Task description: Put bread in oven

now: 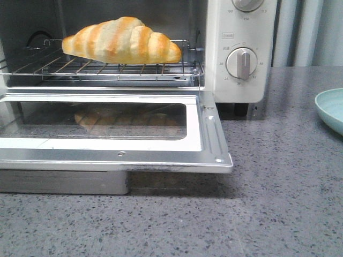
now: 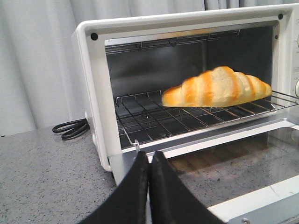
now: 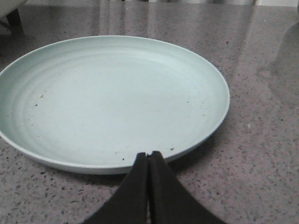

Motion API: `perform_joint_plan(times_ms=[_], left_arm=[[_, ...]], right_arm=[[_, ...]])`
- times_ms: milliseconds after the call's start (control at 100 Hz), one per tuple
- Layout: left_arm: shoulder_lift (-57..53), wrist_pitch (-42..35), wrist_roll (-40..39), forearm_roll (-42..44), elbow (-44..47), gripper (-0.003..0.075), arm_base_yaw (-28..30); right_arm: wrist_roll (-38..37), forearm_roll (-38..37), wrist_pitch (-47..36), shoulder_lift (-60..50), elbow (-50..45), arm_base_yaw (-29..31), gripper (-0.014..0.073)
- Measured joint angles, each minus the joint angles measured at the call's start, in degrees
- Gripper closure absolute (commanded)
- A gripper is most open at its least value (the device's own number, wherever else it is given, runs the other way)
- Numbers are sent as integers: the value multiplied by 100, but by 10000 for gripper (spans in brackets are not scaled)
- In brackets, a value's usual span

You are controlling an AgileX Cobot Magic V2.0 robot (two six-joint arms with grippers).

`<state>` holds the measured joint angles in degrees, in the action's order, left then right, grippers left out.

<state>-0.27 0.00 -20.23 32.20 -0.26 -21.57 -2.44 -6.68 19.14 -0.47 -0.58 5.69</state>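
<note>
The bread, a golden-brown croissant roll with cream stripes, lies on the wire rack inside the cream-white oven. The oven's glass door hangs down flat and open, mirroring the roll. The left wrist view shows the same bread on the rack, with my left gripper shut and empty, in front of the door's hinge corner. My right gripper is shut and empty at the near rim of a pale green plate. Neither gripper appears in the front view.
The empty pale green plate sits on the speckled grey counter to the right of the oven. A coiled black power cord lies beside the oven's left side. Two dial knobs are on the oven's right panel.
</note>
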Motion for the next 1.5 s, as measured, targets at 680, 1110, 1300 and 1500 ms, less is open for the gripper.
perform_joint_plan(times_ms=[680,1110,1300,1500], left_arm=[[0,203,162,-2040,20,741,1910],[0,987,1740,-3105,20,741,2050],[0,1912,1803,-3154,20,741,2050],[0,1924,2136,-3162,20,741,2050]], right_arm=[[14,0,8,0,0,0,670],[14,0,8,0,0,0,670],[14,0,8,0,0,0,670],[14,0,8,0,0,0,670]])
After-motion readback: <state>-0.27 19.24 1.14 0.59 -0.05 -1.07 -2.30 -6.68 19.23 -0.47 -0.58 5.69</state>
